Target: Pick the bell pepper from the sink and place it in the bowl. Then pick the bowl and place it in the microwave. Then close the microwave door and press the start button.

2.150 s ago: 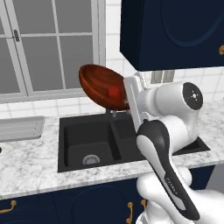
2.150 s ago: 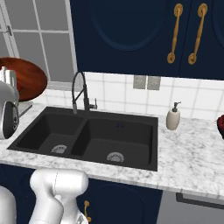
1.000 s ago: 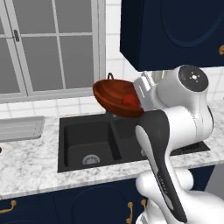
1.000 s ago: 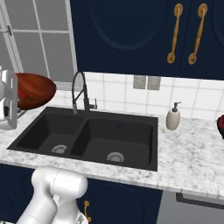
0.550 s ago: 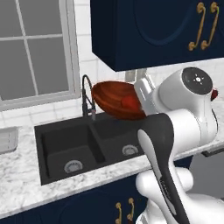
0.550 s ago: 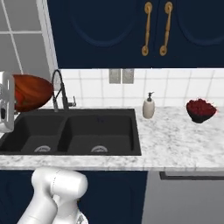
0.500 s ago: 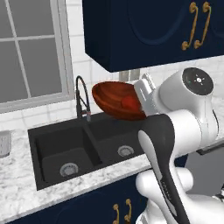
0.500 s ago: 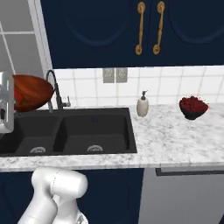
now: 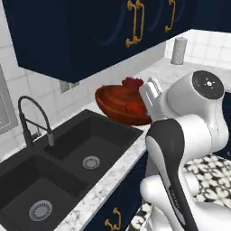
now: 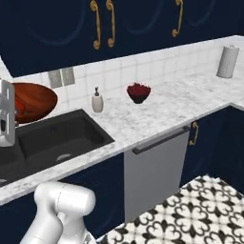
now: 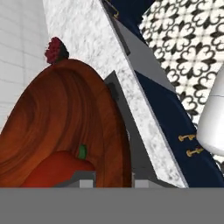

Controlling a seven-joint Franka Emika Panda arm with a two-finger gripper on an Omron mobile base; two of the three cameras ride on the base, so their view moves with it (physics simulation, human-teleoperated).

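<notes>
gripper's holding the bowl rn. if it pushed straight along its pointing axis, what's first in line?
Judging by the hand view, the gripper, shut on the bowl rim, points down toward the sink. First thing past the bowl looks like the sink. Depth is uncertain.

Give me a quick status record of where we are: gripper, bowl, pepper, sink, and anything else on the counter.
gripper: shut on the rim of the bowl
bowl: carried in the air above the counter edge, beside the sink
bell pepper: lying inside the bowl
sink: both basins hold nothing but their drains
counter: soap bottle, small dark bowl of red fruit, paper towel roll
microwave: not reached yet
</notes>
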